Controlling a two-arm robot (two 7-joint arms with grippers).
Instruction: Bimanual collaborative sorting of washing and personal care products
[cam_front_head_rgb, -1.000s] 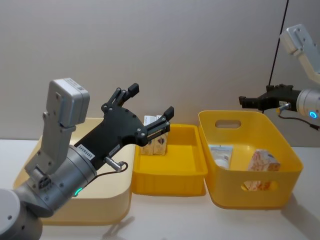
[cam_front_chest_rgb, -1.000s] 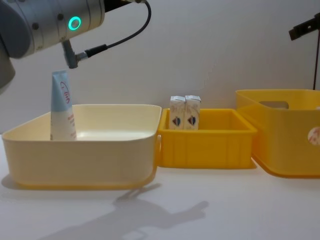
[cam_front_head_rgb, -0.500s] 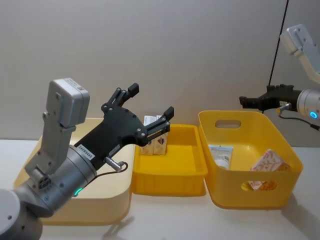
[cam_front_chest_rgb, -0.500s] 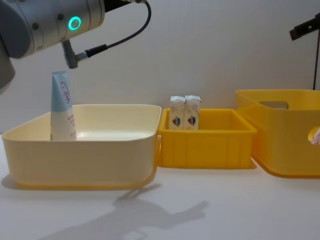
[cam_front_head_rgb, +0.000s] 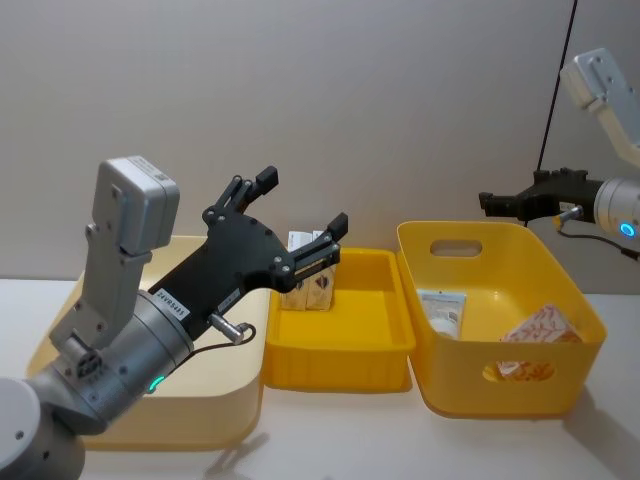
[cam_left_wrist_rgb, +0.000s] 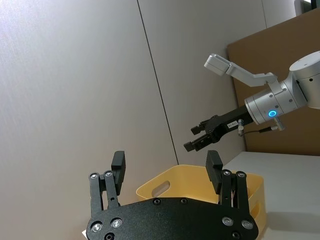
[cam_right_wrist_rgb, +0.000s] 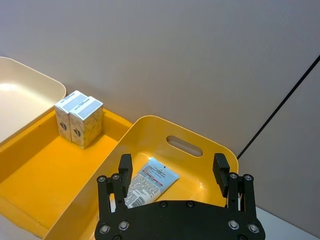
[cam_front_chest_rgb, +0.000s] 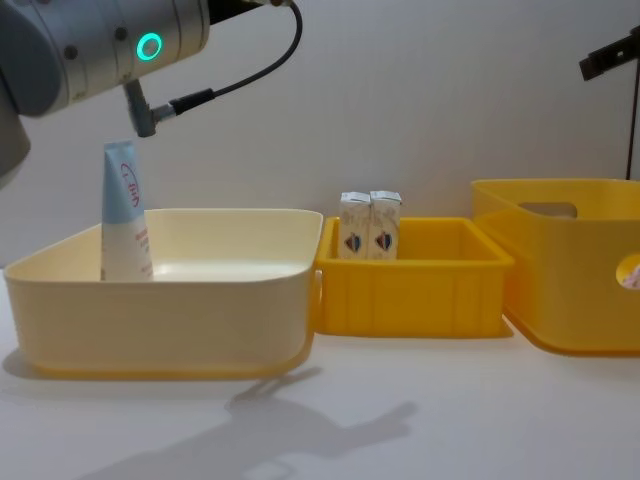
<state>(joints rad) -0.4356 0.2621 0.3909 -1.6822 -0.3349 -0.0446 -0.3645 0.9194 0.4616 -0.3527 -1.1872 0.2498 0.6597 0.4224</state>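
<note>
Here the left gripper (cam_front_head_rgb: 302, 206) hangs above the cream bin (cam_front_head_rgb: 215, 400) with its jaws spread wide and empty, while the right gripper (cam_front_head_rgb: 487, 203) is raised over the tall yellow bin (cam_front_head_rgb: 470, 385), its jaws likewise wide apart and holding nothing. One squeeze tube (cam_front_chest_rgb: 124, 213) stands upright against the cream bin's left wall; two small cartons (cam_front_chest_rgb: 370, 226) stand touching side by side at the back of the low yellow tray (cam_front_chest_rgb: 410, 295). A second tube (cam_right_wrist_rgb: 148, 181) lies flat in the tall yellow bin near an orange-and-white box (cam_front_head_rgb: 540, 329).
</note>
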